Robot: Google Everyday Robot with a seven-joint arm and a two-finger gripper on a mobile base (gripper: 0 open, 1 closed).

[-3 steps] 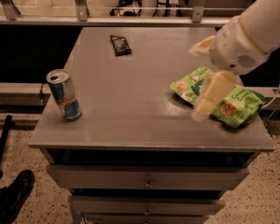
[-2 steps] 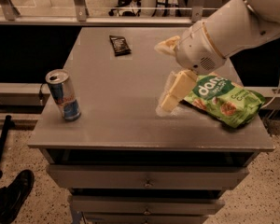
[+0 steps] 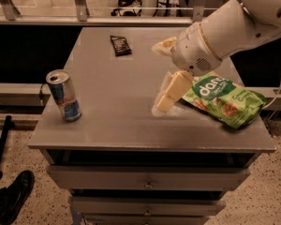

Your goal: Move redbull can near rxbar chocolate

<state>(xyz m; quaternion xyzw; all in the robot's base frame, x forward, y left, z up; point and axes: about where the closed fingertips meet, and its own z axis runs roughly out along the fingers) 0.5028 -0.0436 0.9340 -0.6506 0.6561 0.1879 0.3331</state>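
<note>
The redbull can [image 3: 64, 95] stands upright near the front left corner of the grey tabletop [image 3: 112, 107]. The rxbar chocolate [image 3: 120, 45], a small dark wrapper, lies flat toward the far side of the table, left of centre. My gripper [image 3: 158, 78] hovers over the middle right of the table, open and empty, with one cream finger [image 3: 172, 92] pointing down at the surface. It is well to the right of the can and in front and to the right of the bar.
A large green snack bag [image 3: 223, 99] lies on the right of the table, just right of the gripper. Drawers [image 3: 147, 177] sit under the tabletop. A dark shoe [image 3: 11, 198] and a black pole [image 3: 1, 146] are on the floor at left.
The arm has swung left from above the green bag to the middle of the table, uncovering the bag. The can and the bar have not moved.
</note>
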